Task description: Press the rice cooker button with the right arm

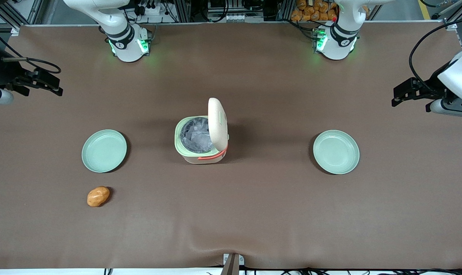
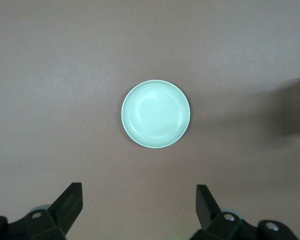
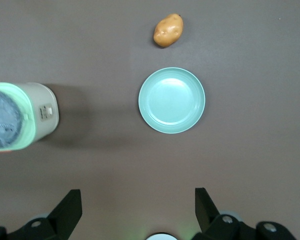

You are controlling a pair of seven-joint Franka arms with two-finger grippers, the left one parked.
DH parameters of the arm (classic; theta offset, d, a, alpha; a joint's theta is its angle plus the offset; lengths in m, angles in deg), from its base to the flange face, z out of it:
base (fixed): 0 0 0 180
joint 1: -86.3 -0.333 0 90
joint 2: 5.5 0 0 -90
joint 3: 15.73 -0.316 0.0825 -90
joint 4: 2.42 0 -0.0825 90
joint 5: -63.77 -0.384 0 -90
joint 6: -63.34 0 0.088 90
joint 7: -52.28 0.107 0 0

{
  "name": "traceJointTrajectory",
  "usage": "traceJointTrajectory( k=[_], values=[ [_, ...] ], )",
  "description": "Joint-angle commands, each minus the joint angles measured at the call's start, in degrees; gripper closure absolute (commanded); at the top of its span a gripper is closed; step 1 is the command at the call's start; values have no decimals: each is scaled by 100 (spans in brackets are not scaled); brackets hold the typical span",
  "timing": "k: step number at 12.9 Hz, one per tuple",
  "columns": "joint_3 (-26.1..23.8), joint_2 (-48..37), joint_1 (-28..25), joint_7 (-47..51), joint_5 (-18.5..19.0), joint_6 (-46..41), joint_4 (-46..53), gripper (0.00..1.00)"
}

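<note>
Already the rice cooker stands mid-frame, lid up. At the left edge, the right arm's gripper hovers, fingers apart, touching nothing.

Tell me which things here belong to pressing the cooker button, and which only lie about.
For the job:
rice cooker, lid standing open
right gripper, open, high above the working arm's end of the table

Lying about:
potato
plate beside potato
other plate
</note>
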Motion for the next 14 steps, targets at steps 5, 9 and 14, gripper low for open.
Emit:
traceJointTrajectory(
  k=[5,9,14],
  values=[
    [1,-235,116,-280,-124,34,-227,0],
    [-8,-226,107,-192,-115,-123,-140,0],
    [9,-209,37,-139,-45,-212,10,0]
  ],
)
